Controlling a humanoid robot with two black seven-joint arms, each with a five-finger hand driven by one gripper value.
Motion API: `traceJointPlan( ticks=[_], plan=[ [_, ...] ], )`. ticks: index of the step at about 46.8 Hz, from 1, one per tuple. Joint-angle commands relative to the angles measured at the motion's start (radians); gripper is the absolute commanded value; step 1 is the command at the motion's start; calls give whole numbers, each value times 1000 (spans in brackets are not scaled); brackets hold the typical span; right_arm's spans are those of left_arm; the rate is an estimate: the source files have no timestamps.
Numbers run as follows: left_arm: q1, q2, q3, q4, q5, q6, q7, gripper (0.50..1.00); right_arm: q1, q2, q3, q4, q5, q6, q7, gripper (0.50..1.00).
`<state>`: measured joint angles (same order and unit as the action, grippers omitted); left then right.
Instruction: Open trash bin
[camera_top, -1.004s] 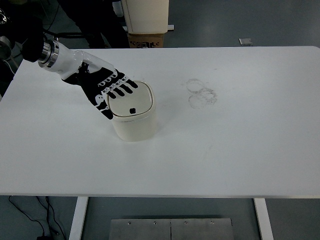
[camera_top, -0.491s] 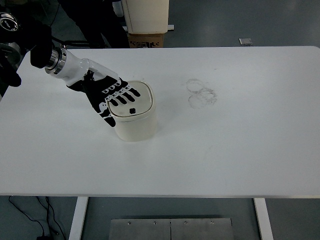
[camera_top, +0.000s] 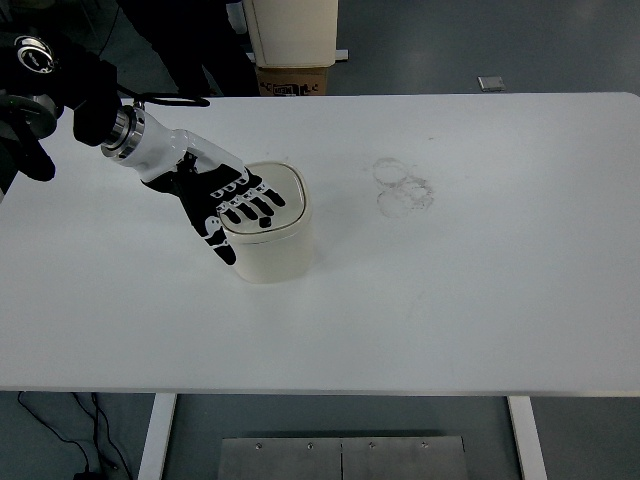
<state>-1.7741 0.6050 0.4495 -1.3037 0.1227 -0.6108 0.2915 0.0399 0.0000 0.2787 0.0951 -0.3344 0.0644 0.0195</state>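
Cream rounded-square plastic trash bin (camera_top: 272, 240): upright on white tabletop (camera_top: 450, 290), lid down | left robot hand (camera_top: 228, 203): fingers spread flat on lid, gripping nothing | faint ring marks (camera_top: 402, 187): right of bin

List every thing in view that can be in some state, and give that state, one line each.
trash bin: upright on the table, lid down, not open.
left hand: fingers spread flat on the bin's lid, grasping nothing.
table: white, faint ring marks right of the bin.
right hand: not in view.
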Motion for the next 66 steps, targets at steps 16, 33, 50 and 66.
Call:
traceJointPlan(
  ticks=[16, 33, 50, 66],
  plan=[
    [2, -16, -2, 0, -2, 0, 0, 1000, 0, 0, 1, 0, 0, 0, 0, 991],
    [4, -17, 0, 0, -2, 0, 0, 1000, 0, 0, -1, 0, 0, 0, 0, 991],
    [15, -14, 0, 0, 0, 0, 0, 1000, 0, 0, 1, 0, 0, 0, -1, 991],
    [16, -14, 0, 1, 0, 0, 0, 1000, 0, 0, 1, 0, 0, 0, 0, 991]
  ],
)
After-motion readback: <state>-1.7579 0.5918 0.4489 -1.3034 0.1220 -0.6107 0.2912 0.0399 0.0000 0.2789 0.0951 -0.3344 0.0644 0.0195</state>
